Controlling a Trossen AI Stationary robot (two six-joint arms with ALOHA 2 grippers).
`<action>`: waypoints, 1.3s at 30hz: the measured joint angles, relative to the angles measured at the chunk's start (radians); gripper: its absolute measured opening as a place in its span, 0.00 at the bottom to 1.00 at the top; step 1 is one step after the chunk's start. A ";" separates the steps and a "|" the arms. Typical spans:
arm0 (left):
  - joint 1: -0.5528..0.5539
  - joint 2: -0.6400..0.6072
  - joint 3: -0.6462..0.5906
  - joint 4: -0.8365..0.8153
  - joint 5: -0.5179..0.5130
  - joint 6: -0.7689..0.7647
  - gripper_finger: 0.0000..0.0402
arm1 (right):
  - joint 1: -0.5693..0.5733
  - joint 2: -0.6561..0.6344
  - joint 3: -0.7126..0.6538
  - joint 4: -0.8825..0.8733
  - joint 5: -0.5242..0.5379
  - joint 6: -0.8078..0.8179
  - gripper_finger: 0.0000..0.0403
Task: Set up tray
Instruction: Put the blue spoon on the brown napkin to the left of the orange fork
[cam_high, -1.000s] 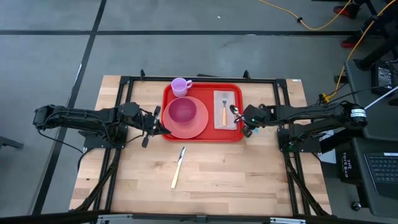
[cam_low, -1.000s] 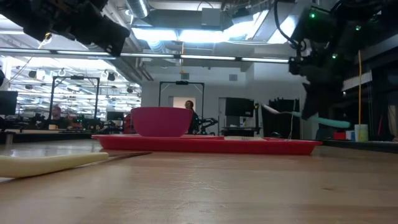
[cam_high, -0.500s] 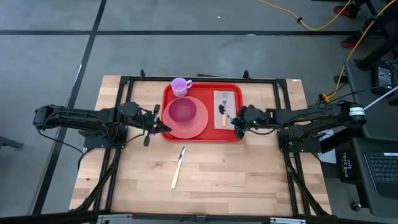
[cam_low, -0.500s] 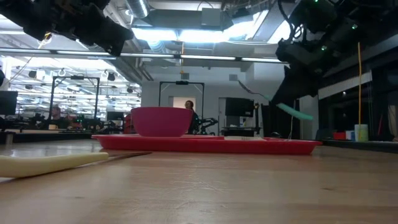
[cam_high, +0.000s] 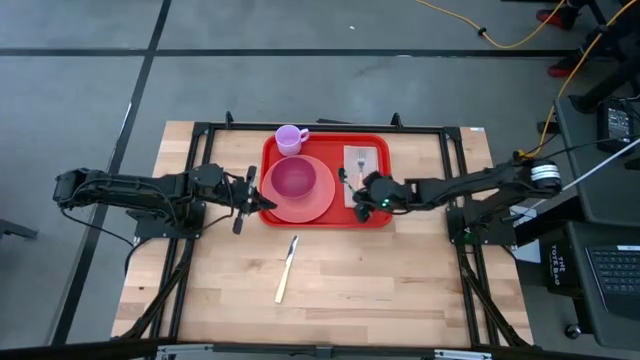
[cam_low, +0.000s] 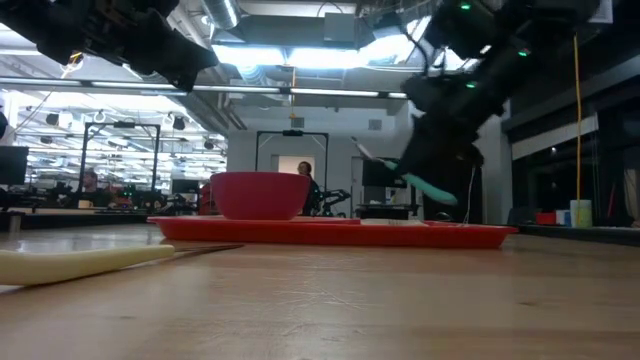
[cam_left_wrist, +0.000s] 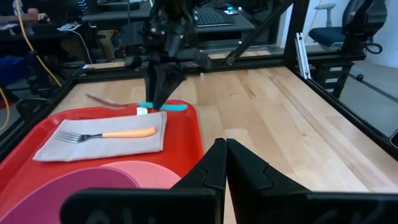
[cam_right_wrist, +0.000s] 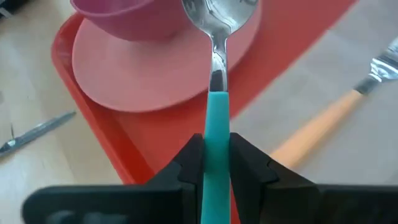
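Note:
The red tray (cam_high: 327, 218) lies at the table's far middle. On it are a pink plate (cam_high: 322, 200) with a magenta bowl (cam_high: 294, 180), a lilac cup (cam_high: 290, 138), and a pale napkin (cam_high: 368, 158) carrying an orange-handled fork (cam_left_wrist: 118, 133). My right gripper (cam_high: 368, 193) hovers over the tray's right half beside the napkin, shut on a teal-handled spoon (cam_right_wrist: 216, 74). My left gripper (cam_high: 250, 197) is shut and waits at the tray's left rim. My right gripper pinches the spoon's teal handle (cam_right_wrist: 216, 118) between its two fingers, which lie along the handle. The spoon is lifted clear above the tray. It slants upward, and its metal bowl (cam_low: 364, 152) points toward the plate and the table's left.
A table knife (cam_high: 287, 268) lies on the bare wood nearer than the tray. Black frame rails (cam_high: 200, 135) run along the table's far and side edges. Open wood (cam_high: 400, 280) spreads across the near half.
My right gripper has travelled from the tray's right rim toward the table's left, across the napkin and over the tray. It has carried the spoon along. The spoon has tipped from nearly level to slanting with its bowl raised.

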 joint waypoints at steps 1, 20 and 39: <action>0.000 0.000 0.000 0.000 0.000 0.000 0.01 | 0.000 0.025 0.026 -0.004 0.000 0.000 0.14; 0.000 0.000 0.000 0.001 0.001 0.000 0.01 | -0.015 0.261 0.507 -0.517 0.195 0.371 0.14; 0.000 0.000 0.000 -0.008 0.002 0.000 0.01 | -0.184 0.314 0.583 -0.651 -0.001 0.561 0.14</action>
